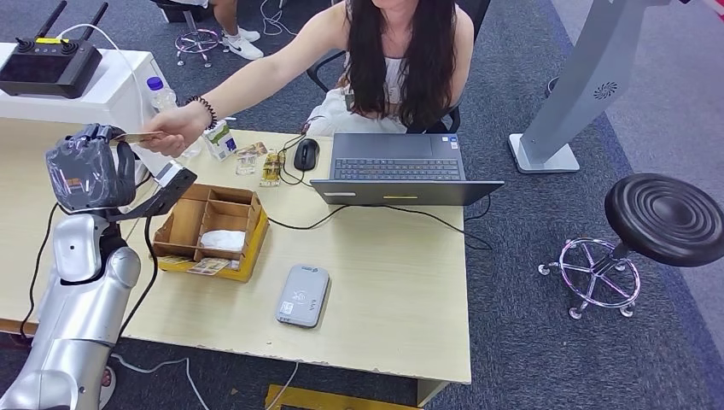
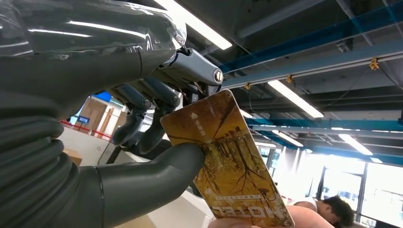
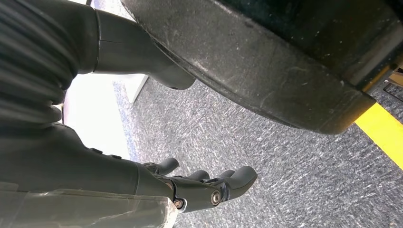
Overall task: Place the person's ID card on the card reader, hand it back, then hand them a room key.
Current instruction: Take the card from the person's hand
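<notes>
Your left hand (image 2: 157,142) gripped the card (image 2: 228,161): the thick grey thumb pressed against one face and the darker fingers (image 2: 142,114) curled behind the other, so the card stood out beyond the fingertips. The end of the card farthest from your fingers was pinched by the person's hand (image 1: 171,135), which reached across the desk (image 1: 384,282) to meet yours; both hands were touching the card at once. The card's face was golden-brown with a tree-and-building picture. Near the end held by the person ran pale letters, turned over in the wrist view, that looked like "HOTEL"; the smaller marks near your fingers were too small to read.

Your right hand (image 3: 209,187) hung above grey carpet, fingers loosely curled, apart and holding nothing.

Below your left fingers sat a divided cardboard box (image 1: 213,226), and further out lay a grey card reader (image 1: 303,295) flat on the desk, well apart from the card. Beyond that stood an open laptop (image 1: 401,171).
</notes>
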Motion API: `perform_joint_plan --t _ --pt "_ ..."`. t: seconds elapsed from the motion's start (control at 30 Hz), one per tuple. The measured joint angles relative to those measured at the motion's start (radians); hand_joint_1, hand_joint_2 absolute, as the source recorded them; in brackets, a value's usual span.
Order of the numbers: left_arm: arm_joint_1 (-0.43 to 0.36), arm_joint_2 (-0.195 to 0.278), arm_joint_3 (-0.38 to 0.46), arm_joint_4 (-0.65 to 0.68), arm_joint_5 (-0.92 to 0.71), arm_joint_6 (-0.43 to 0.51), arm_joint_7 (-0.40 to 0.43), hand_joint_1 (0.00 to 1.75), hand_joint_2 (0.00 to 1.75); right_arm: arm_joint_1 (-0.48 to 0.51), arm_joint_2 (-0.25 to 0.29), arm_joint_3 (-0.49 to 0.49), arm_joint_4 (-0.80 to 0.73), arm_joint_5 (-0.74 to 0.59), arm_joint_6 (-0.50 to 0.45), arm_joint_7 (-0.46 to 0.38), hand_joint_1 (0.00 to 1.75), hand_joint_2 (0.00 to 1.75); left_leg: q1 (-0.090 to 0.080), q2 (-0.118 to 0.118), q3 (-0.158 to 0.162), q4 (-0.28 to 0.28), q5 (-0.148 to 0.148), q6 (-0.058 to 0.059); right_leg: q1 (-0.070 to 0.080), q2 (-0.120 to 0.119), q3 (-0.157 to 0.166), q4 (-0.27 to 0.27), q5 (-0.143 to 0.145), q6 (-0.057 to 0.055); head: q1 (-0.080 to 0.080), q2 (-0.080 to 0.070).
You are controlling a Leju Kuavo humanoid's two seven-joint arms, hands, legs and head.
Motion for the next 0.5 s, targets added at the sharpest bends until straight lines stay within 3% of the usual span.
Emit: perform_joint_plan --t 0.5 --pt "0.002 -0.003 -0.015 0.009 0.005 0.008 -0.01 1.75 1.75 0.0 0.0 0.0 0.0 0.005 0.001 0.0 0.0 1.75 0.0 0.0 0.0 0.0 0.0 0.0 0.0 0.0 0.0 0.0 0.0 0.0 0.0 0.0"
